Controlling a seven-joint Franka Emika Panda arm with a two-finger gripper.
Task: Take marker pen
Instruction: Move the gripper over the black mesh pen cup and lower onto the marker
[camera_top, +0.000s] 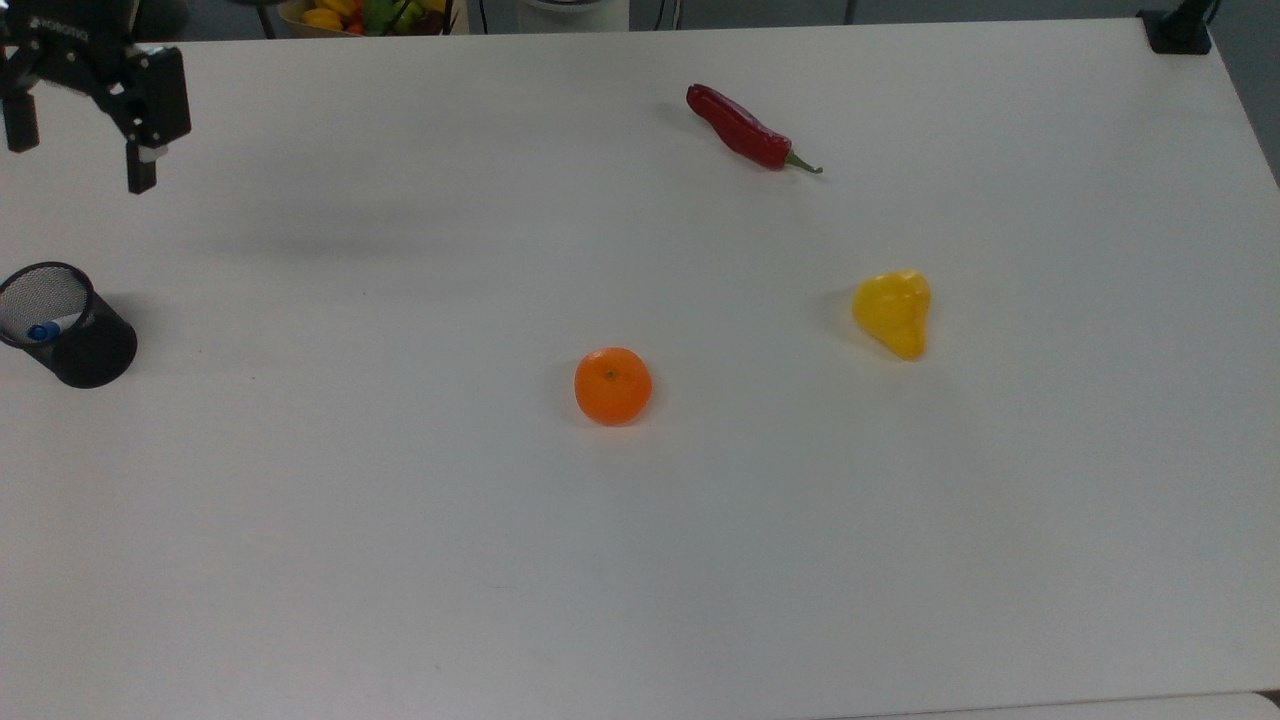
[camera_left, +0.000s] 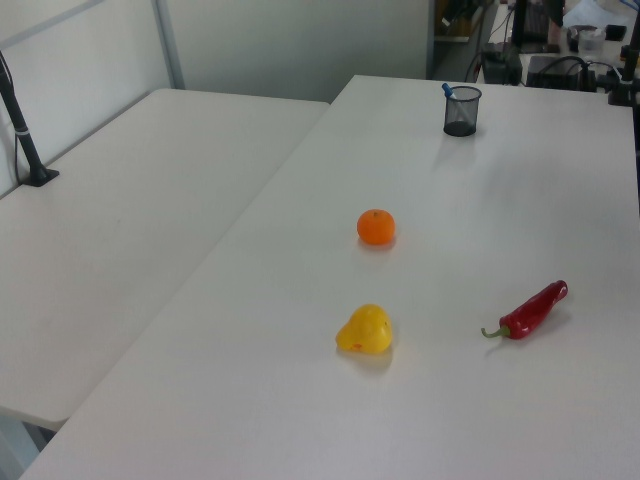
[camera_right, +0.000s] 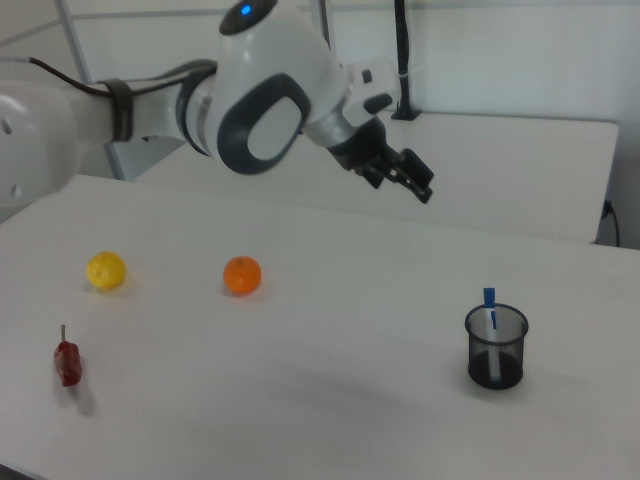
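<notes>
Standing in mesh cup (camera_top: 75, 345) — marker pen (camera_top: 45, 330).

The black mesh cup (camera_top: 66, 325) lets the marker pen (camera_top: 45, 330) show through.

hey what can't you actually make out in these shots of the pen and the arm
- marker pen: its lower barrel sits inside the black mesh cup; the top view shows just the blue cap.
- pincer: in the top view, one finger is cut by the top view's left edge.
- Pen label print: too small in the left view.
</notes>
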